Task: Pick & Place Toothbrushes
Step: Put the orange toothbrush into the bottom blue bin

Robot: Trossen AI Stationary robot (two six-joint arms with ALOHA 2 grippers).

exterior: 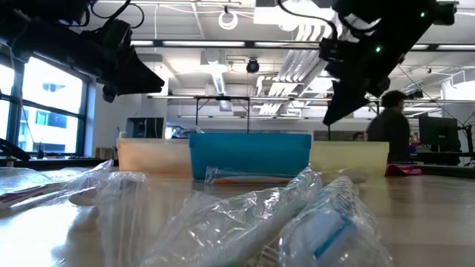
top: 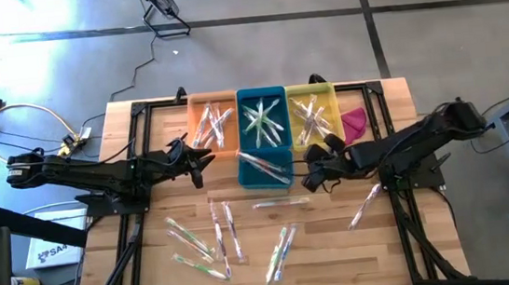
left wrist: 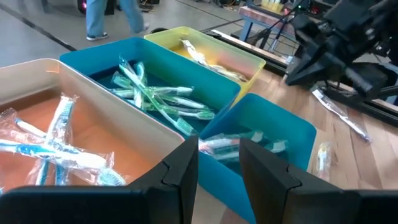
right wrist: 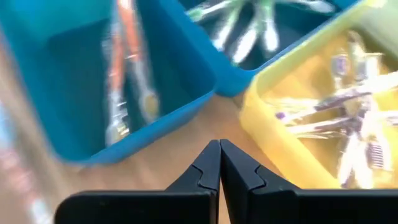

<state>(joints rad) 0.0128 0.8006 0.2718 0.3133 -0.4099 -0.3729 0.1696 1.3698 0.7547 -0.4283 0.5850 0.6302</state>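
From above, your left gripper [top: 202, 163] hangs beside the orange bin [top: 213, 123], and your right gripper [top: 317, 176] sits beside the smaller blue bin [top: 264, 168]; loose toothbrushes [top: 218, 232] lie on the table [top: 122, 127] nearer you than both. At table height, wrapped brushes fill the foreground. Your left wrist view shows fingers [left wrist: 186, 171] parted, holding nothing. Your right wrist view shows the jaws pressed together, empty, with the yellow bin [right wrist: 323, 118] just ahead.

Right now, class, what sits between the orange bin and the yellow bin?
In the high view, a blue bin holding green-handled toothbrushes sits between the orange bin and the yellow bin.
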